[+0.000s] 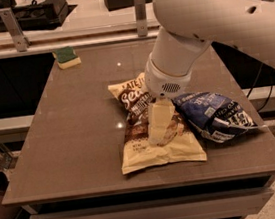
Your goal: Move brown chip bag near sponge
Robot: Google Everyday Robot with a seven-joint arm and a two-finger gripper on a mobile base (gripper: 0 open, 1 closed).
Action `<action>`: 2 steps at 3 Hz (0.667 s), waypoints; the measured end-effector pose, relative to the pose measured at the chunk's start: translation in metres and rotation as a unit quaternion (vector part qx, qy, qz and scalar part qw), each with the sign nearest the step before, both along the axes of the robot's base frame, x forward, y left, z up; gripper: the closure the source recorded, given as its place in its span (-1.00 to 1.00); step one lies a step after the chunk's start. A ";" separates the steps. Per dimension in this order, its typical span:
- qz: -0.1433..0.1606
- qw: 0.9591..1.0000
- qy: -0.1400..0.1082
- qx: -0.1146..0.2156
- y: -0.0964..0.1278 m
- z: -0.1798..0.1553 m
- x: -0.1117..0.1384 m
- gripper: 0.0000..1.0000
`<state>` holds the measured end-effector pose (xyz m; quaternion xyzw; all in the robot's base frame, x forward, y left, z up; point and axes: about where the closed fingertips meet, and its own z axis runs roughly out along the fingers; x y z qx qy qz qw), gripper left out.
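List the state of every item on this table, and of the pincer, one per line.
brown chip bag: lying flat at the table's middle-front, under the pincer, far from the sponge.
blue chip bag: lying crumpled to the right, against the brown chip bag.
sponge: green side up, at the far-left corner, apart from both bags.
pincer: lowered onto the brown chip bag's centre.
table: holding all three items.

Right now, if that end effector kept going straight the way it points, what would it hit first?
Probably the brown chip bag: the end effector points down at its middle and may be touching it, though depth is unclear.
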<state>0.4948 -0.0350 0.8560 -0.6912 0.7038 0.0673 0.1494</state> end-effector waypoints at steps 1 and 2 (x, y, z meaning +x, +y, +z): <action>0.001 1.000 -0.001 0.000 0.000 0.000 -0.001 0.28; 0.001 1.000 -0.001 -0.001 0.000 0.002 -0.001 0.72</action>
